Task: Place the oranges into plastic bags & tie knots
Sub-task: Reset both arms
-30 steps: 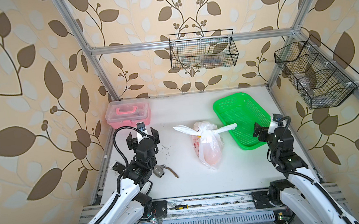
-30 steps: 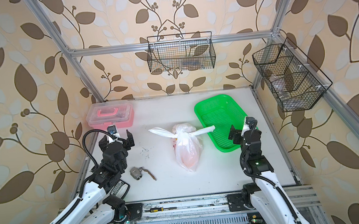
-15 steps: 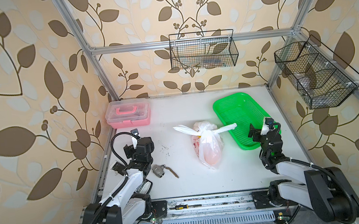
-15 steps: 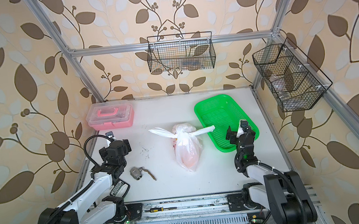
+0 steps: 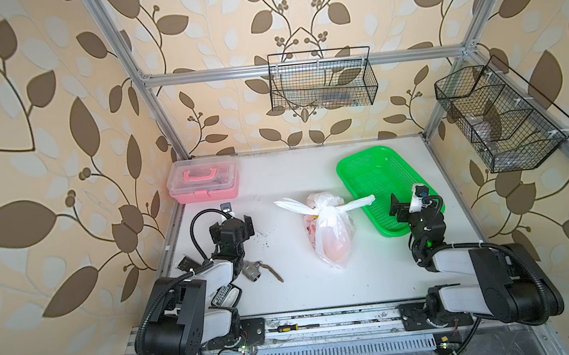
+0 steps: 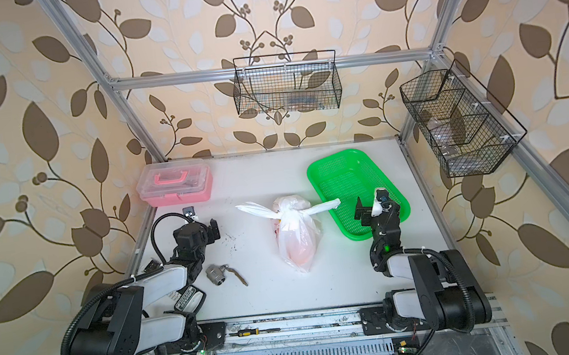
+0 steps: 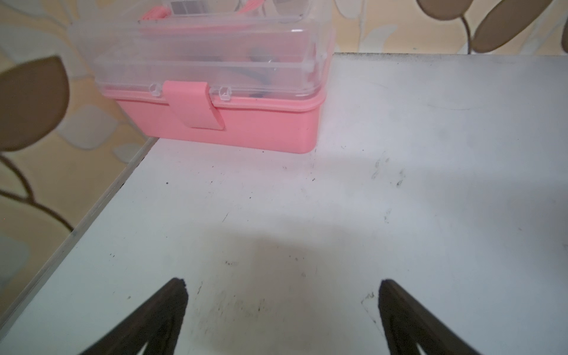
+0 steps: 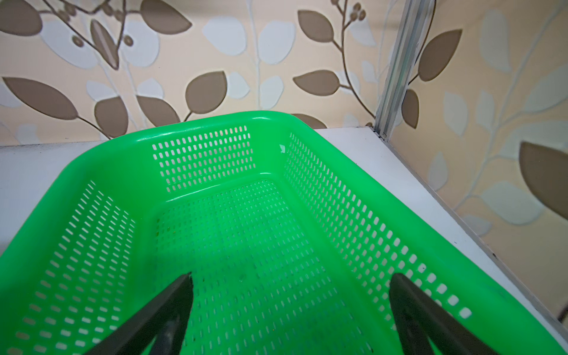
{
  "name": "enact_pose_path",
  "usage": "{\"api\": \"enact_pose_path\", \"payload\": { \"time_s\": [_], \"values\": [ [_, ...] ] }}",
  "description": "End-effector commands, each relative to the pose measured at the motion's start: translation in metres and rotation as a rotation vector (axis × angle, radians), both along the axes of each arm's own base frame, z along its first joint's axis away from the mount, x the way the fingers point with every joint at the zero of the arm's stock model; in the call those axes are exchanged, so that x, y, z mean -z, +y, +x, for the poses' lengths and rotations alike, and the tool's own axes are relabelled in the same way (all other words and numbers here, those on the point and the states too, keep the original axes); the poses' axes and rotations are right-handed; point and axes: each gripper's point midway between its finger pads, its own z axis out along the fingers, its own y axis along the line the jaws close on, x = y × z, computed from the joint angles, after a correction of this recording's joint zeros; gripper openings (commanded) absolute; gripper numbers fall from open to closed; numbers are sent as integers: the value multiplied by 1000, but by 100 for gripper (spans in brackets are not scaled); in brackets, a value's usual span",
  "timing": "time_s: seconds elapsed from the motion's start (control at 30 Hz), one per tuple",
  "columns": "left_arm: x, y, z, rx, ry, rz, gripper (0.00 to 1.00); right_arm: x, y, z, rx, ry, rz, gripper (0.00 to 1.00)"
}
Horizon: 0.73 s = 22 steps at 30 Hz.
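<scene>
At table (image 5: pixel 323 289) centre, tied bag (image 5: pixel 330 231) in both top views only; left end effector (image 7: pixel 282 284), right end effector (image 8: pixel 292 278) released

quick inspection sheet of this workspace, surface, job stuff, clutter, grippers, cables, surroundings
Surface: white tabletop, scuffed with dark specks.
Job's things: plastic bag lies mid-table, its knot tied, ends sticking out; oranges show through as an orange mass, count unclear.
Clutter: green basket empty; pink toolbox closed in the far left corner; metal fitting near the left arm; screwdriver on the front rail.
Grippers: left gripper open, empty, over bare table; right gripper open, empty, over the basket.
Cables: black cable loop on the left wrist, clear of the bag.
Surroundings: back wire basket and side wire basket hang on the frame; leaf-patterned walls.
</scene>
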Motion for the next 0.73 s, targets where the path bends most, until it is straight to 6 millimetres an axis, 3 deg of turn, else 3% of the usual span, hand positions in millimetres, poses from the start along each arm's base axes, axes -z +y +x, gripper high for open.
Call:
{"api": "enact_pose_path", "payload": {
  "time_s": [0.0, 0.1, 0.2, 0.7],
  "values": [
    [-11, 0, 14, 38, -109, -6, 99, 11, 3, 0, -13, 40, 5, 100],
    [8, 0, 28, 61, -40, -28, 99, 11, 6, 1, -19, 47, -11, 100],
    [17, 13, 34, 60, 25, -124, 99, 11, 7, 1, -18, 48, -17, 100],
    [16, 13, 33, 61, 22, -121, 99, 11, 7, 2, -18, 49, -21, 100]
  ]
}}
